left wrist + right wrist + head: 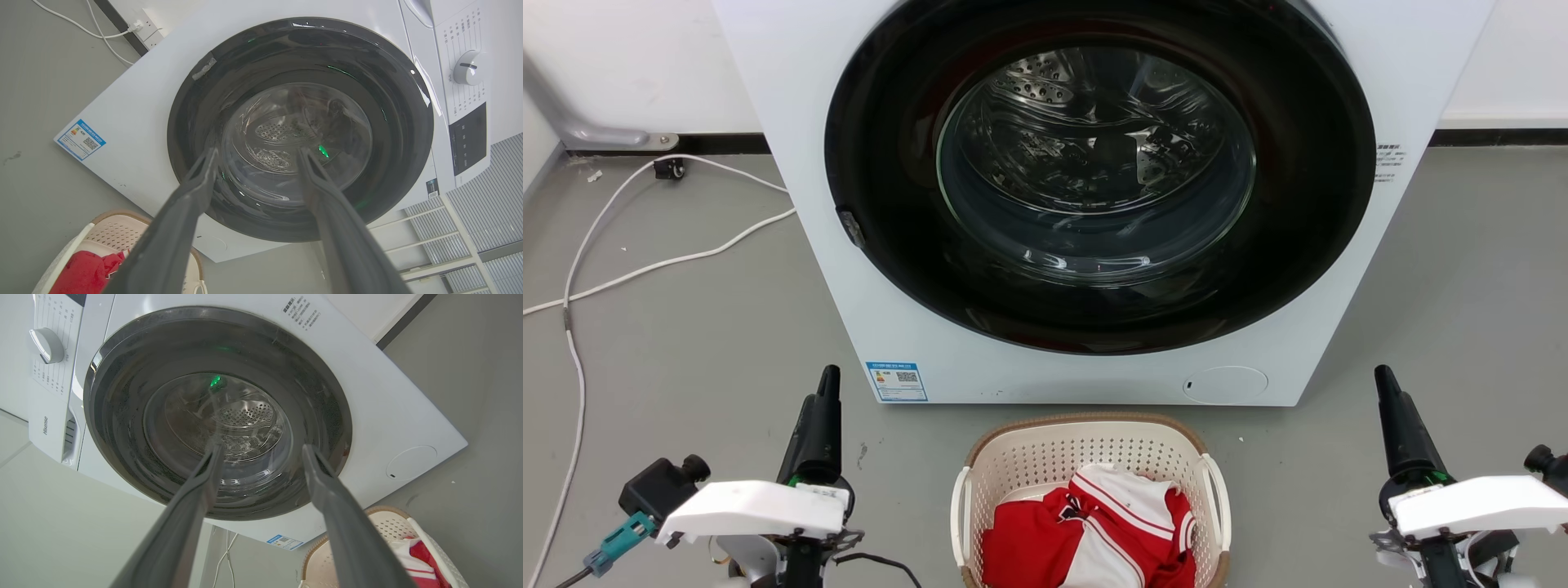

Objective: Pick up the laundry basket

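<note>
laundry basket (1086, 422) sits on the floor (686, 343) midway between left fingers (817, 433) and right fingers (1401, 433), both wide and empty, so each can reach a handle (959, 510).

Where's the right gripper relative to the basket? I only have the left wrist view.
Observer: Head view puts the right gripper off to the right of the laundry basket, apart from it, pointing at the washing machine.
Operator: Open?
Observer: Yes. In the right wrist view its fingers are spread with nothing between them.
Operator: Is the basket centred between the arms?
Observer: Roughly. The left gripper sits about as far off on the other side, and both white handles are free.
</note>
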Robot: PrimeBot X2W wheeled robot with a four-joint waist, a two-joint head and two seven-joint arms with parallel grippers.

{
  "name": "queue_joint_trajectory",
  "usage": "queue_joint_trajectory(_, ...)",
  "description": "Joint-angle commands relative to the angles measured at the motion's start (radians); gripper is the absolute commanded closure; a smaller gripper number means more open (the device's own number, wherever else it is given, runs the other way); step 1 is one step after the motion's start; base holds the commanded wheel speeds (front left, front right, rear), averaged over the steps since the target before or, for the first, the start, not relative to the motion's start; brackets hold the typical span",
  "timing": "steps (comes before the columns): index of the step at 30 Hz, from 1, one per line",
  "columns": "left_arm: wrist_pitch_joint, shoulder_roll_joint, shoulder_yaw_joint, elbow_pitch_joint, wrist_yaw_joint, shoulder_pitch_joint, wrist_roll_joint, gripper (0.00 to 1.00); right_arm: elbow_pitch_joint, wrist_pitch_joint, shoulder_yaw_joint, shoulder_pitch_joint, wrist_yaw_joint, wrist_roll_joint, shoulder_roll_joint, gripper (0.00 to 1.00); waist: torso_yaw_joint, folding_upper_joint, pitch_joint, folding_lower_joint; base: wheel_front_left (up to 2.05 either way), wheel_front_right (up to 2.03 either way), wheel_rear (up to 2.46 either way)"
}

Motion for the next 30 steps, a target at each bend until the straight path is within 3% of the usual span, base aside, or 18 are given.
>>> queue_joint_trajectory(1, -0.013, 0.002, -0.006, -0.021, 0.006, -0.007, 0.064, 0.00, -0.022, -0.013, 0.003, -0.002, 0.001, -0.068, 0.000, 0.00, 0.001, 0.0000, 0.000, 0.0000, 0.00, 0.00, 0.00)
queue_joint_trajectory(18, -0.067, 0.020, -0.039, -0.012, 0.025, -0.006, 0.375, 0.00, -0.040, -0.042, 0.021, 0.006, 0.001, -0.382, 0.001, 0.00, 0.007, 0.0000, 0.000, 0.0000, 0.00, 0.00, 0.00)
queue_joint_trajectory(30, -0.102, 0.035, -0.069, -0.001, 0.050, -0.015, 0.537, 0.00, -0.065, -0.053, 0.034, 0.019, 0.001, -0.558, 0.002, 0.00, 0.010, 0.0000, 0.000, 0.0000, 0.00, 0.00, 0.00)
